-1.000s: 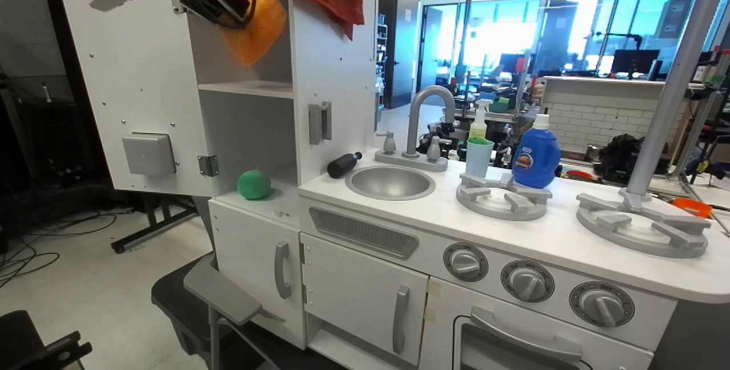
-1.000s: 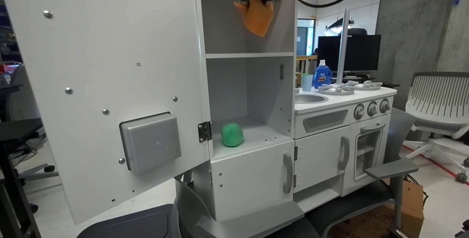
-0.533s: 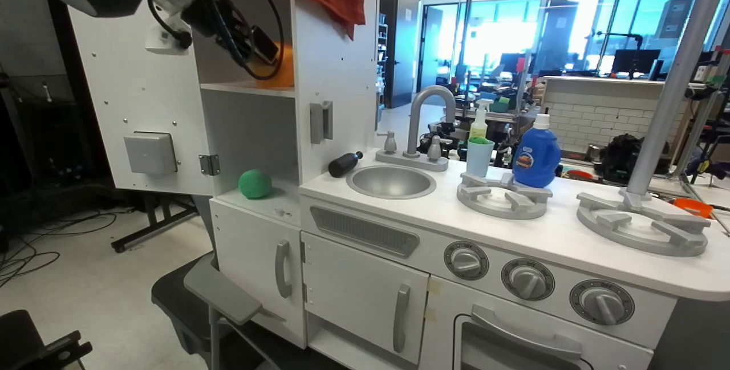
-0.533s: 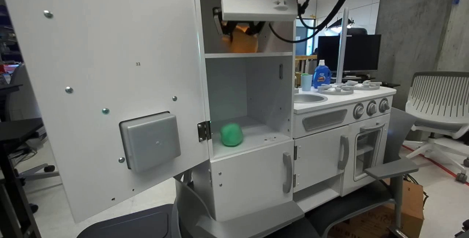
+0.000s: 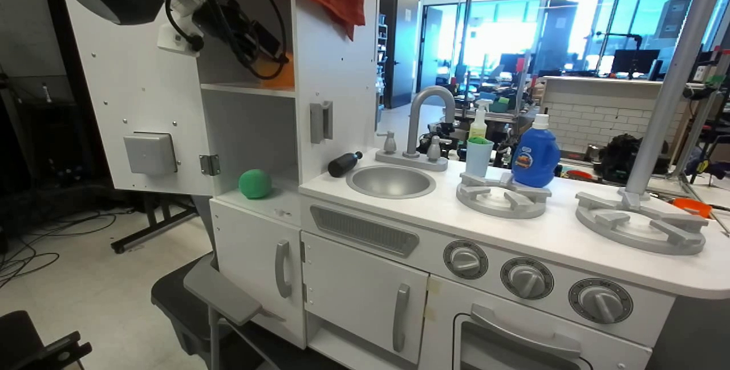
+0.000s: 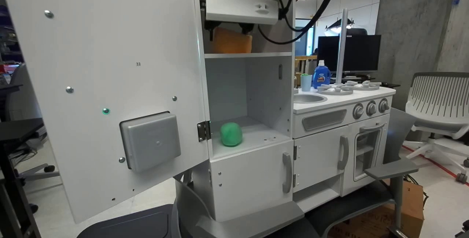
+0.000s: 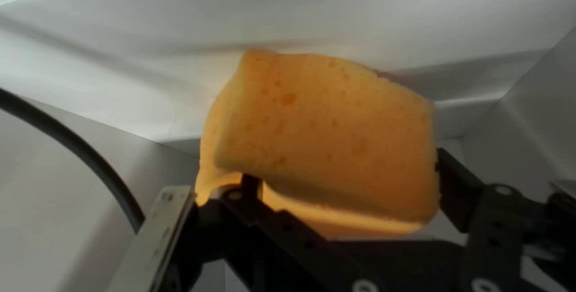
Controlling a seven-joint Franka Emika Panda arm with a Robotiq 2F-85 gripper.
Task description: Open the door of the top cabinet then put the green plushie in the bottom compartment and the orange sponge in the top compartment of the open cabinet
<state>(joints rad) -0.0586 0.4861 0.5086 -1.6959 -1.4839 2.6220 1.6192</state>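
In both exterior views, the large yellow-orange rectangular foam sponge (image 6: 232, 43), hung clear above the white inner shelf (image 6: 260, 55) one second earlier, is now seen lowered to it in the white-walled top compartment (image 5: 219, 68). The grip of the black two-fingered gripper (image 6: 229, 34) has been slackened within the last half second: its jaws are now spread wider, and the sponge, formerly pinched to a taper, is seen broadened. The white wrist housing (image 6: 242, 8) has been brought down into an exterior view.
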